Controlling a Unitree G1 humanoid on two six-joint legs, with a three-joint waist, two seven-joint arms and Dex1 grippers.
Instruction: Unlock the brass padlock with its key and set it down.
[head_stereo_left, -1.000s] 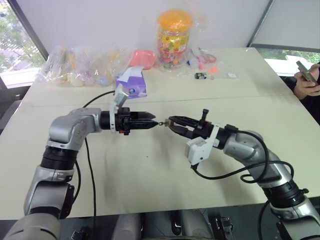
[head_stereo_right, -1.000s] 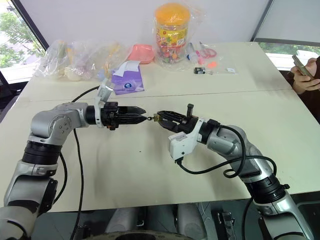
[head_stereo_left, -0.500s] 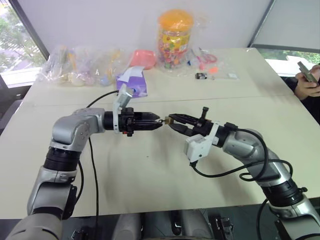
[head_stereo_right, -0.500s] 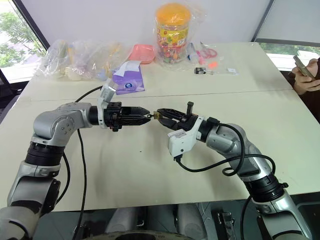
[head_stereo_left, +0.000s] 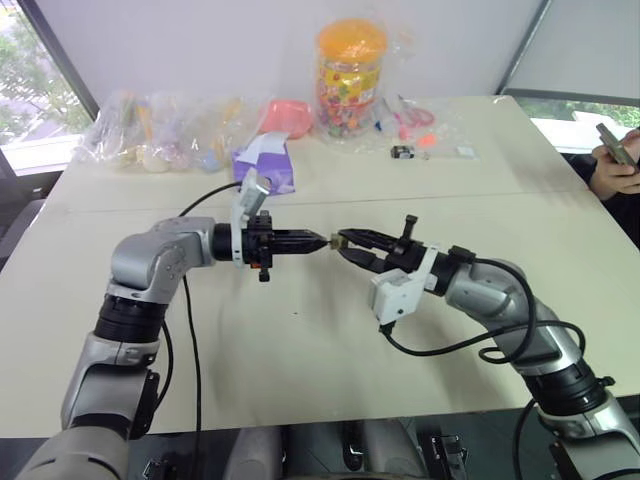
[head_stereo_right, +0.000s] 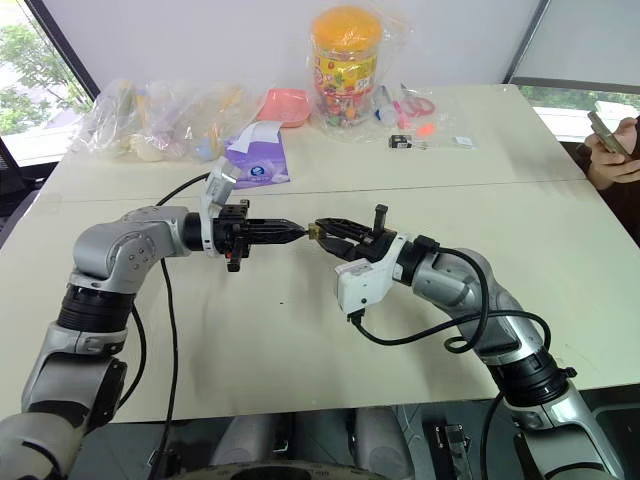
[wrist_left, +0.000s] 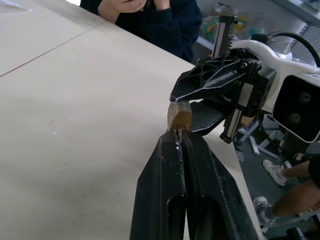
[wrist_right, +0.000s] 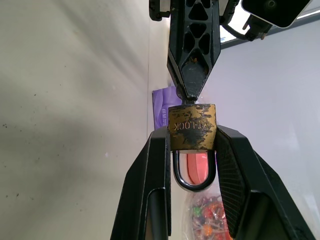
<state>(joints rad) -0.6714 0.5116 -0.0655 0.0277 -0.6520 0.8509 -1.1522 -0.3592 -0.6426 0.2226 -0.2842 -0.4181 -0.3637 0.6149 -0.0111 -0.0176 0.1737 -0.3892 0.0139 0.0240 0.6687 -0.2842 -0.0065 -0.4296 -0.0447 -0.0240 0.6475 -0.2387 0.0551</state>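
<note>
The brass padlock (wrist_right: 192, 127) hangs above the table's middle, pinched by its body between the fingers of my right gripper (head_stereo_left: 340, 240), with the shackle pointing back toward that wrist. My left gripper (head_stereo_left: 318, 241) points level at it from the left. Its fingers (wrist_left: 172, 155) are pressed together, tips against the padlock's keyhole end. A sliver of the key (wrist_left: 176, 134) shows between those tips; the rest of the key is hidden. The beige table (head_stereo_left: 300, 350) lies well below both grippers.
Along the far edge stand a candy jar with an orange lid (head_stereo_left: 349, 75), clear bags of small items (head_stereo_left: 160, 135), a pink bowl (head_stereo_left: 285, 115) and a purple packet (head_stereo_left: 265, 165). A small black object (head_stereo_left: 401, 152) lies near the jar. A person holding a phone (head_stereo_left: 612, 160) sits at the right.
My left gripper's fingers have closed together on the key at the padlock's end. My right gripper and the padlock have stayed put.
</note>
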